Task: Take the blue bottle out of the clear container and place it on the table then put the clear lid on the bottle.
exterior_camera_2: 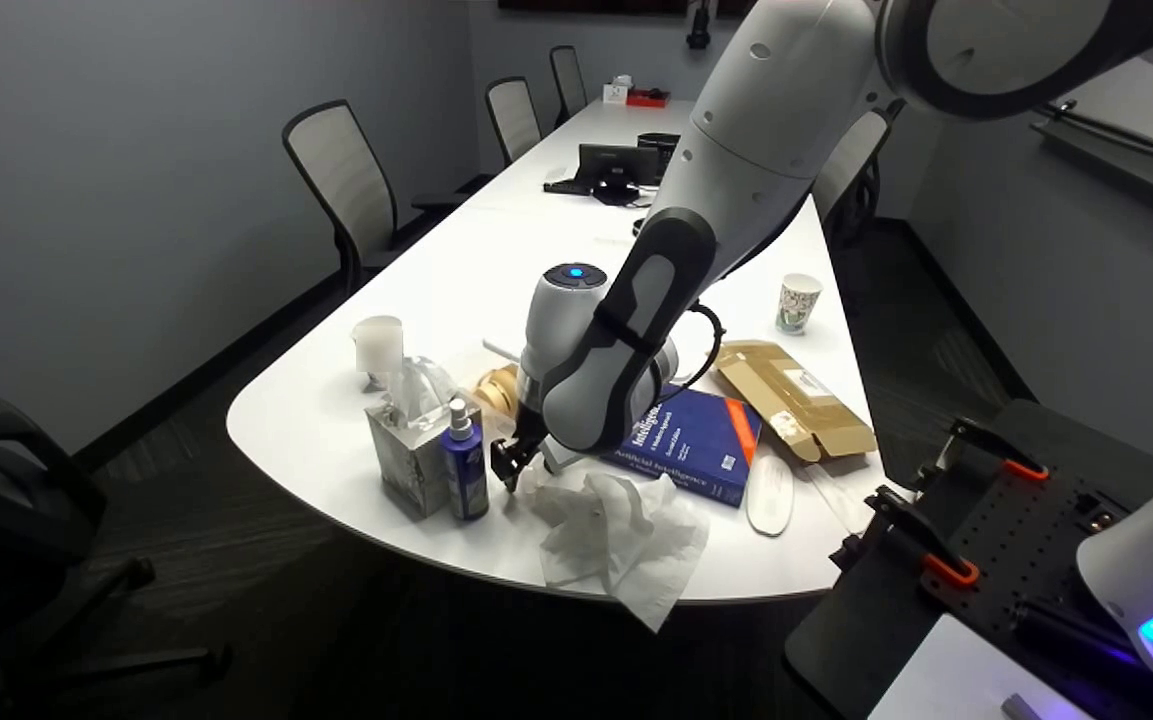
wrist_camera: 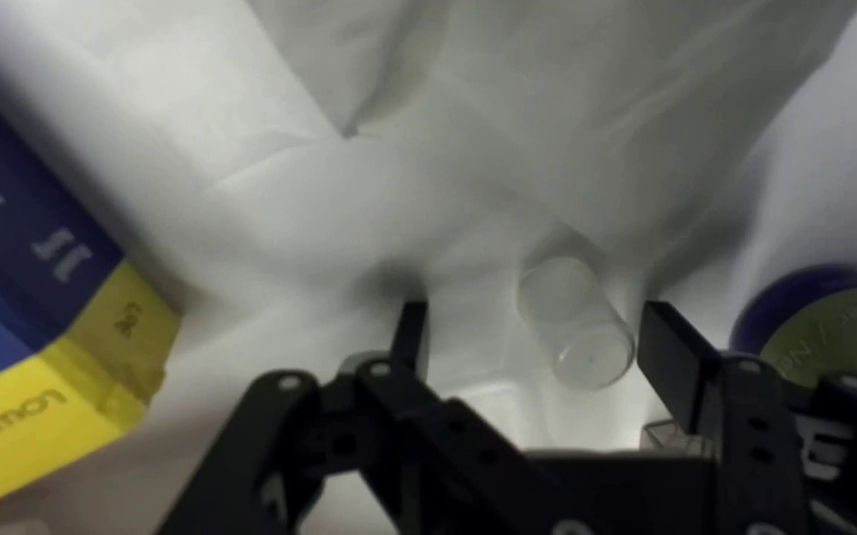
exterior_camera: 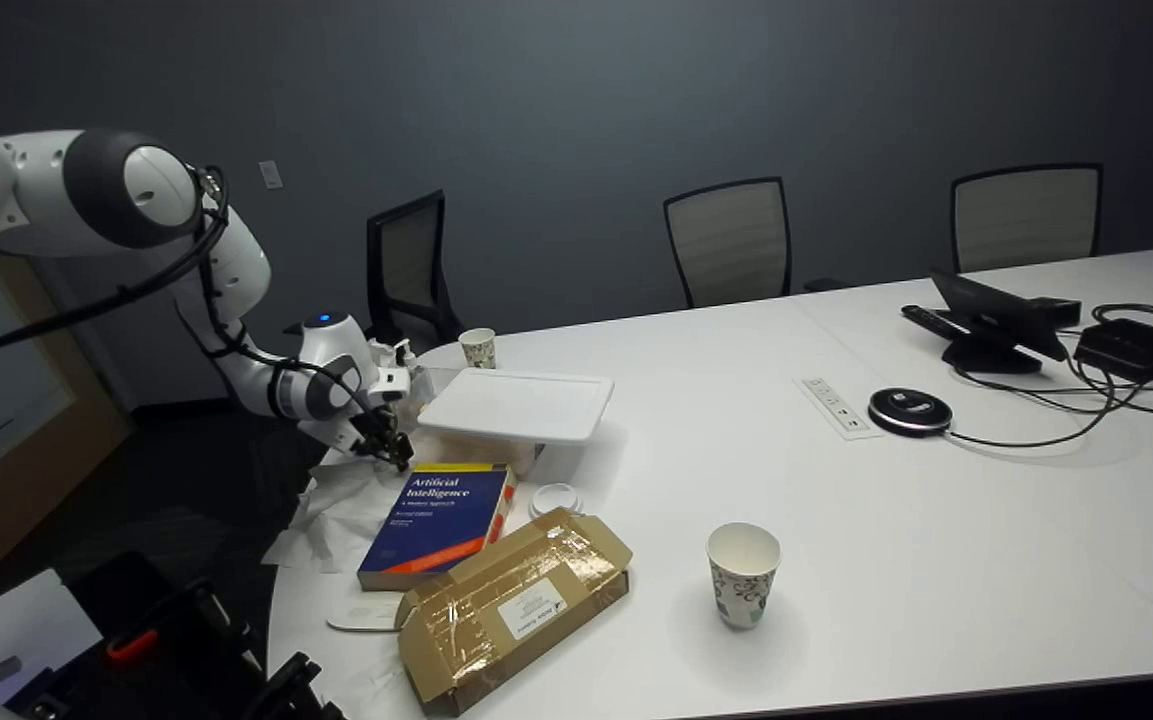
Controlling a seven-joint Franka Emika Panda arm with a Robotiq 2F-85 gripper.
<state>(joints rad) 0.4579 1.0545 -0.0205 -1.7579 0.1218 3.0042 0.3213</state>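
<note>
Well, claw [wrist_camera: 534, 321] spread wide, holding nothing

In an exterior view I see the claw near the book [exterior_camera: 436, 530]; in an exterior view, the bottle [exterior_camera_2: 466, 468] stands on the table [exterior_camera_2: 306, 425]. Wrist view: lid [wrist_camera: 577, 323] between the fingers [wrist_camera: 675, 364].

1. The white, smooth, rounded arm [exterior_camera_2: 746, 130] had dark grey bands [exterior_camera: 96, 190].
2. A slender black cable [exterior_camera: 126, 296] ran along it.
3. A round blue light [exterior_camera_2: 576, 272] glowed.
4. The black, hinged gripper [wrist_camera: 536, 334] showed pale screws [wrist_camera: 380, 368].
</note>
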